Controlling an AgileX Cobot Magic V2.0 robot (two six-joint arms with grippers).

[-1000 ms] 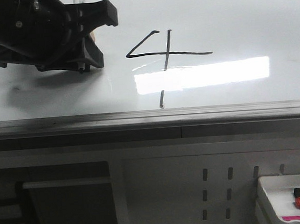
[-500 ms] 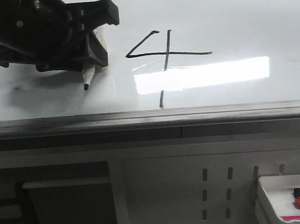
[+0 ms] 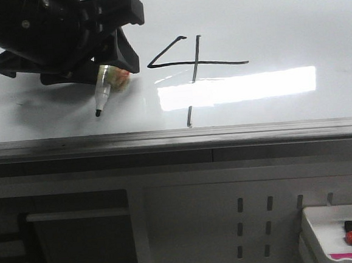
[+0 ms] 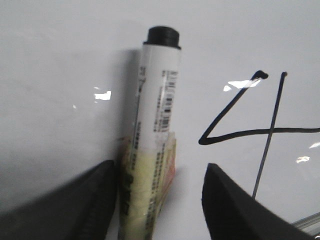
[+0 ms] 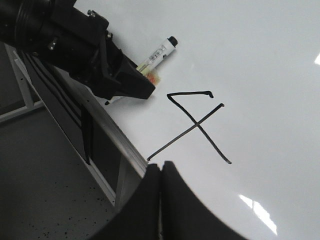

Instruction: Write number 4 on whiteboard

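Note:
The number 4 is drawn in thin black strokes on the whiteboard. It also shows in the left wrist view and the right wrist view. My left gripper is open above the board, left of the 4. A white marker with a yellowish label lies between its jaws. It touches one finger and is apart from the other. Its uncapped tip points toward the board's near frame. My right gripper is shut and empty, over the board's edge near the 4's foot.
The whiteboard's grey frame edge runs across the front view. Below it at the right, a small white tray holds several markers. A bright glare patch lies over the 4's vertical stroke. Dark floor shows beside the board.
The marker has come out from under my left gripper, from only its tip to much of its body showing. The gripper has shifted slightly up and right. The 4 is unchanged.

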